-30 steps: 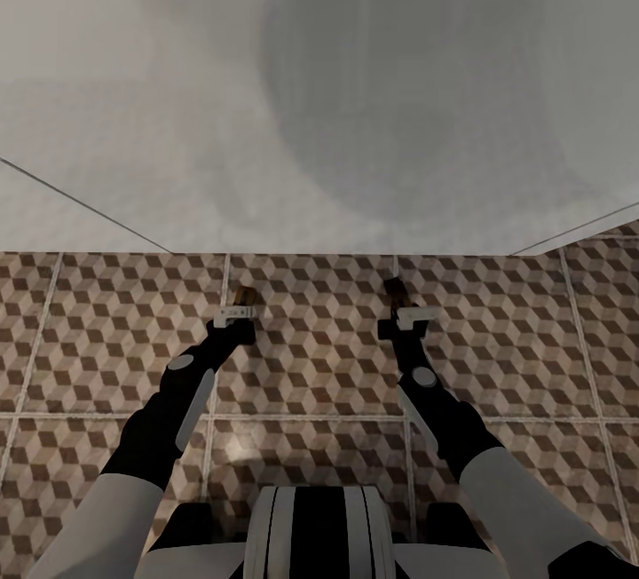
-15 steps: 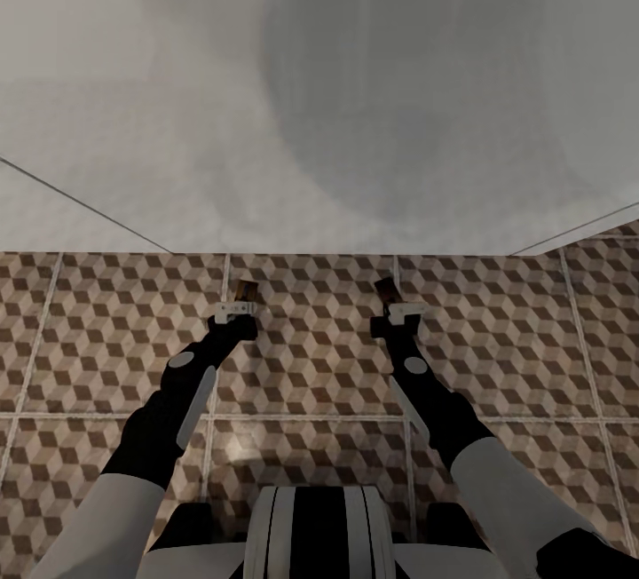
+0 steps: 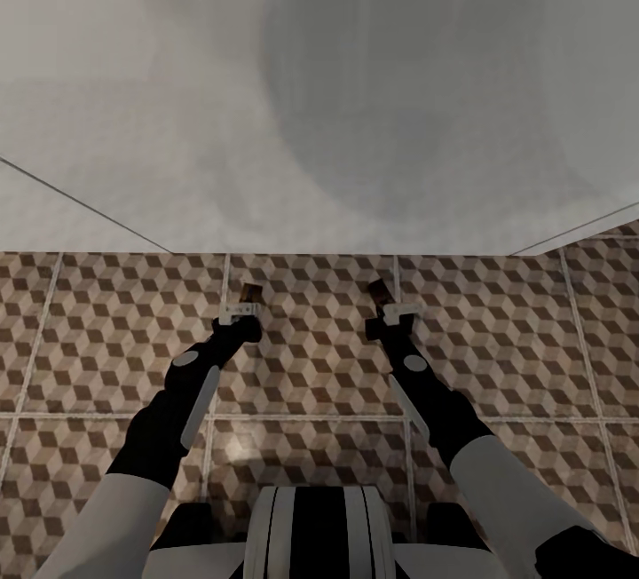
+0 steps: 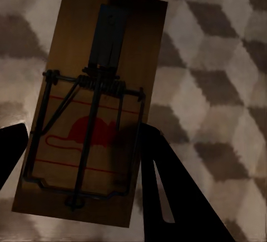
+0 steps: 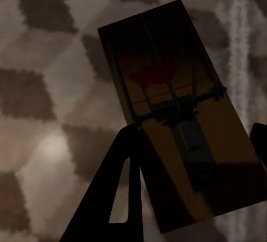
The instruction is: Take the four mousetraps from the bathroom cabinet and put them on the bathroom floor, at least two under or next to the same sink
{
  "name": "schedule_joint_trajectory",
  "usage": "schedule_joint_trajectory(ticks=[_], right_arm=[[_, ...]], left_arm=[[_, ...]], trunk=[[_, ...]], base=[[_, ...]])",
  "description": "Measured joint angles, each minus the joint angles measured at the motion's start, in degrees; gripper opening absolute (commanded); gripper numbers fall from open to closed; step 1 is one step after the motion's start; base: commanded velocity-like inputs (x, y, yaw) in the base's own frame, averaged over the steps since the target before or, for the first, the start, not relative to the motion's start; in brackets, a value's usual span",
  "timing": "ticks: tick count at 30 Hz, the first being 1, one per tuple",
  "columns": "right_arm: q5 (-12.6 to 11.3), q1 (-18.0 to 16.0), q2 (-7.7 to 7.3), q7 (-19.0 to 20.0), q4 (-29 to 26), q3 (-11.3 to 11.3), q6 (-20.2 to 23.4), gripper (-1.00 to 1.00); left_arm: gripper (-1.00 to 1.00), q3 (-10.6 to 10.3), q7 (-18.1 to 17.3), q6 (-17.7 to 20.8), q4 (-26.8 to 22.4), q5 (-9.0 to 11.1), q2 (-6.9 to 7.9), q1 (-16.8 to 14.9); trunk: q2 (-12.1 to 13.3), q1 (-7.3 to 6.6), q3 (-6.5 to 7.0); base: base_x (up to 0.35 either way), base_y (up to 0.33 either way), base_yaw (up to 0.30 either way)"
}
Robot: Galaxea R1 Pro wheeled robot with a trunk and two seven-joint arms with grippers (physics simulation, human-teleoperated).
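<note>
Both arms reached forward and down over the bathroom floor (image 3: 115, 330) of large square tiles with a brown, beige and white cube pattern and pale grout lines. Beyond the tiles a wide pale grey-white surface (image 3: 319, 99) filled the upper part of the head view.

The left gripper (image 3: 241, 305) held a small flat rectangular tan wooden mousetrap (image 4: 92, 105) with dark metal wire and a red mark. Its jaws were closed on the two long edges of the board, one dark finger (image 4: 167, 186) on each side. In the head view this trap (image 3: 249, 290) stuck out past the jaws, above the tiles.

The right gripper (image 3: 393, 307) held a second tan wooden mousetrap (image 5: 183, 114) in the same way, the jaws shut on its sides, with one dark finger (image 5: 119, 192) against its edge. In the head view the trap (image 3: 378, 289) pointed forward, tilted a little toward the left arm. I could not tell whether either trap touched the floor.
</note>
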Motion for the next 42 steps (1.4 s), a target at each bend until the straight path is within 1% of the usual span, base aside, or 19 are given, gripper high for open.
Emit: schedule_joint_trajectory(ticks=[4, 6, 9, 16, 20, 22, 24, 26, 29, 32, 36, 38, 42], right_arm=[[-0.03, -0.01, 0.09, 0.01, 0.00, 0.00, -0.16, -1.00], [-0.03, -0.02, 0.10, 0.01, -0.01, 0.00, -0.21, -1.00], [-0.03, -0.02, 0.10, 0.01, -0.01, 0.00, -0.26, -1.00], [-0.03, -0.02, 0.18, 0.01, -0.02, 0.06, -0.56, -1.00], [-0.01, -0.01, 0.19, -0.01, -0.04, 0.13, -1.56, -1.00], [0.02, -0.01, 0.21, -0.01, -0.04, 0.16, -1.74, -1.00], [0.05, -0.01, 0.37, -0.01, -0.04, 0.17, -1.88, -1.00], [0.06, -0.01, 0.47, -0.02, -0.04, 0.19, -2.02, -1.00], [0.06, -0.01, 0.54, -0.02, -0.04, 0.24, -2.15, -1.00], [0.06, -0.01, 0.61, -0.02, -0.04, 0.31, -2.24, -1.00], [0.06, -0.01, 0.63, -0.02, -0.04, 0.35, -2.22, -1.00], [0.06, -0.01, 0.74, -0.02, -0.04, 0.35, -2.18, -1.00], [0.08, -0.01, 1.90, -0.01, 1.19, 0.35, -2.15, -1.00]], left_arm=[[-1.00, 0.29, -0.03, 6.02, -0.08, 0.05, -0.20, 0.00], [-1.00, 0.35, -0.02, 7.60, -0.10, 0.07, -0.31, 0.00], [-1.00, 0.43, 0.08, 8.45, -0.11, 0.08, -0.42, 0.00], [-1.00, 0.46, 0.18, 8.73, -0.26, 0.08, -0.41, -0.18], [-1.00, 0.46, 1.08, 8.89, -2.44, 0.09, -0.40, -0.25], [-1.00, 0.48, 2.43, 10.38, -3.90, 0.12, -0.43, -0.31], [-1.00, 0.49, 3.91, 13.57, -5.46, 0.18, -0.46, -0.85], [-1.00, 0.51, 4.81, 15.80, -6.65, 0.22, -0.48, -1.90], [-1.00, 0.52, 5.29, 16.94, -6.89, 0.23, -0.49, -3.23], [-1.00, 0.52, 5.49, 17.35, -5.86, 0.22, -0.49, -4.93], [-1.00, 0.51, 5.76, 17.48, -2.55, 0.21, -0.49, -7.18], [-1.00, 0.56, 6.56, 17.45, -0.65, 0.14, -0.50, -8.24], [-1.00, 0.62, 8.24, 17.38, 3.11, 0.02, -0.51, -10.57]], trunk=[[0.00, 0.00, 0.00], [0.00, 0.00, 0.00], [0.00, 0.00, 0.00], [0.00, 0.00, 0.00], [0.00, 0.00, 0.00], [0.00, 0.00, 0.00], [0.00, 0.00, 0.00], [0.00, 0.00, 0.00], [0.00, 0.00, 0.00], [0.00, 0.00, 0.00], [0.00, 0.00, 0.00], [0.00, 0.00, 0.00], [0.00, 0.00, 0.00]], base=[[0.000, 0.000, 0.000], [0.000, 0.000, 0.000], [0.000, 0.000, 0.000], [0.000, 0.000, 0.000], [0.000, 0.000, 0.000], [0.000, 0.000, 0.000], [0.000, 0.000, 0.000], [0.000, 0.000, 0.000], [0.000, 0.000, 0.000], [0.000, 0.000, 0.000], [0.000, 0.000, 0.000], [0.000, 0.000, 0.000], [0.000, 0.000, 0.000]])
